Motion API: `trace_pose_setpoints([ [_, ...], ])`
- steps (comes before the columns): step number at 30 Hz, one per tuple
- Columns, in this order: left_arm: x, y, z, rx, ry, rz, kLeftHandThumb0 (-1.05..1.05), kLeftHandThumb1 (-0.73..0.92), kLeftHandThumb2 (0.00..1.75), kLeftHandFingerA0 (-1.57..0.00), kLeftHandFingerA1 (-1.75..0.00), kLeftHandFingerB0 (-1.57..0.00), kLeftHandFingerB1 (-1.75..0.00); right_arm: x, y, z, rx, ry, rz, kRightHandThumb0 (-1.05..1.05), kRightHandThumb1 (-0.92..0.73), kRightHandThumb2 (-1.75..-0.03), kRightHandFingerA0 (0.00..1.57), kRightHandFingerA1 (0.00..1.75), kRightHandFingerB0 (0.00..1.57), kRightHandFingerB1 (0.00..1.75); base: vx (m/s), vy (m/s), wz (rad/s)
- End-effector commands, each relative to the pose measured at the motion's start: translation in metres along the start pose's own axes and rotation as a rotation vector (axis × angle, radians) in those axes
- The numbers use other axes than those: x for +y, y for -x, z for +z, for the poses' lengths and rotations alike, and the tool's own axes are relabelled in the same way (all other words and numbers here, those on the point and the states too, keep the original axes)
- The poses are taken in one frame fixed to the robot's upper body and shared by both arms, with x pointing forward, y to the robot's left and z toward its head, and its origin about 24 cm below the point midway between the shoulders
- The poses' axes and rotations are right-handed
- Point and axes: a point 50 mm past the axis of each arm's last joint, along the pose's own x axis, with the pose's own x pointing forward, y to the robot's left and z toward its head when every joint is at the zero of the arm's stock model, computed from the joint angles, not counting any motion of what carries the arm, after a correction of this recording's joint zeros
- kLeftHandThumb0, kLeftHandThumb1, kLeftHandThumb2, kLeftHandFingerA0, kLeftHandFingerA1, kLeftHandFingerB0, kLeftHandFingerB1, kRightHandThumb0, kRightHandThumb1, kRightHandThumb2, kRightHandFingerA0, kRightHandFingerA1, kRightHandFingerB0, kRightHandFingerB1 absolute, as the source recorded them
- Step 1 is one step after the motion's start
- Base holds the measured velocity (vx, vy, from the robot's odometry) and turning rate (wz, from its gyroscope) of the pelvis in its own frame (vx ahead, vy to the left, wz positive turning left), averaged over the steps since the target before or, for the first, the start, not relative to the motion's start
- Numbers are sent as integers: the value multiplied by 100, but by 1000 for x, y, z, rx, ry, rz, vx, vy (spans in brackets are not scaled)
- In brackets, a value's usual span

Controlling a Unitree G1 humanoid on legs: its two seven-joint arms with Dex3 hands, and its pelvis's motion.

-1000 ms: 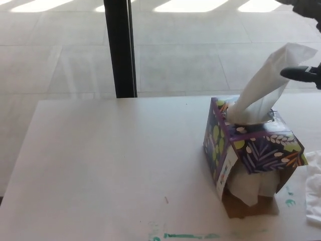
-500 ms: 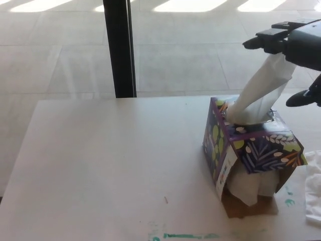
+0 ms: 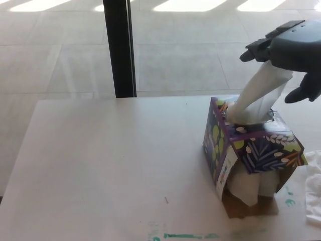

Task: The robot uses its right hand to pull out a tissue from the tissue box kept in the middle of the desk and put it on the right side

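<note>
The tissue box (image 3: 251, 148), purple with a leaf print, stands on the right part of the white desk (image 3: 110, 165). A white tissue (image 3: 258, 98) rises from its top slot and leans up to the right. My right hand (image 3: 288, 52) sits over the tissue's upper end and hides its tip. Its fingers (image 3: 253, 50) jut out to the left of the tissue, while the thumb (image 3: 301, 93) hangs on the right, a little apart from it. The hand is open around the tissue. More white paper (image 3: 251, 186) shows through the box's torn lower front. My left hand is out of view.
A crumpled white tissue (image 3: 315, 188) lies on the desk at the right edge. A black post (image 3: 119, 47) stands behind the desk's far edge. Green marks (image 3: 185, 235) run along the desk's near edge.
My right hand has come in from the upper right and lowered onto the top of the tissue, covering its tip. The box has not moved.
</note>
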Motion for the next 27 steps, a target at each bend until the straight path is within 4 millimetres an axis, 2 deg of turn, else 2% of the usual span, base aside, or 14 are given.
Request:
trace_pose_setpoints([
  [1, 4, 1, 2, -19, -26, 6, -80, 76, 100, -76, -105, -54, -93, 1, -5, 2, -50, 118, -214, -36, -64, -60, 83, 114, 43, 35, 0, 0, 0],
  [5, 4, 2, -1, -8, -15, 2, -83, 76, 99, -76, -105, -53, -94, 14, -9, 2, -50, 149, -241, -35, -68, -62, 76, 130, 46, 39, 0, 0, 0],
  [10, 2, 1, -1, -5, -21, 3, -81, 77, 101, -76, -104, -53, -93, 23, -10, 2, -69, 119, -286, -31, -71, -64, 84, 146, 61, 41, 0, 0, 0],
  [11, 2, 1, -1, -14, -8, 4, -82, 77, 102, -73, -106, -54, -96, 25, -10, 3, -86, 112, -305, -36, -70, -60, 95, 154, 75, 51, 0, 0, 0],
  [12, 2, 1, -1, -18, 3, 4, -82, 71, 117, -74, -103, -60, -95, 27, -9, 5, -101, 111, -322, -43, -64, -67, 94, 162, 80, 59, 0, 0, 0],
  [13, 2, 1, 0, -24, 3, 3, -82, 78, 103, -72, -109, -55, -99, 26, -7, 7, -126, 95, -328, -41, -60, -64, 90, 167, 86, 68, 0, 0, 0],
  [14, 2, 1, 1, -26, 5, 1, -83, 79, 102, -72, -110, -54, -99, 26, -7, 9, -136, 82, -329, -37, -62, -58, 90, 168, 87, 72, 0, 0, 0],
  [19, 2, 0, 1, -20, 20, 8, -83, 81, 101, -72, -108, -55, -98, 27, -6, 12, -154, 67, -346, -35, -63, -60, 87, 173, 84, 77, 0, 0, 0],
  [20, 2, 0, 1, -20, 11, 13, -83, 65, 125, -79, -102, -56, -89, 29, -5, 13, -154, 56, -362, -37, -45, -88, 119, 138, 82, 81, 0, 0, 0],
  [21, 2, 0, 2, -21, -2, 12, -82, 66, 126, -78, -101, -54, -88, 31, -5, 14, -150, 45, -362, -36, -47, -89, 118, 137, 81, 83, 0, 0, 0],
  [22, 1, 0, 2, -22, -2, 11, -82, 83, 102, -76, -108, -56, -97, 32, -4, 14, -145, 38, -356, -29, -68, -61, 87, 174, 86, 77, 0, 0, 0],
  [23, 1, 0, 2, -24, -7, 10, -84, 84, 103, -75, -107, -55, -97, 35, -4, 15, -144, 26, -351, -24, -67, -65, 88, 174, 82, 100, 0, 0, 0],
  [26, 2, 0, 2, -22, 2, 12, -86, 86, 102, -75, -108, -55, -97, 44, -3, 15, -157, 12, -361, -21, -68, -68, 90, 174, 81, 107, 0, 0, 0],
  [27, 2, 0, 2, -23, 1, 13, -87, 87, 102, -75, -107, -55, -98, 46, -2, 15, -162, 14, -364, -22, -68, -73, 89, 175, 77, 122, 0, 0, 0],
])
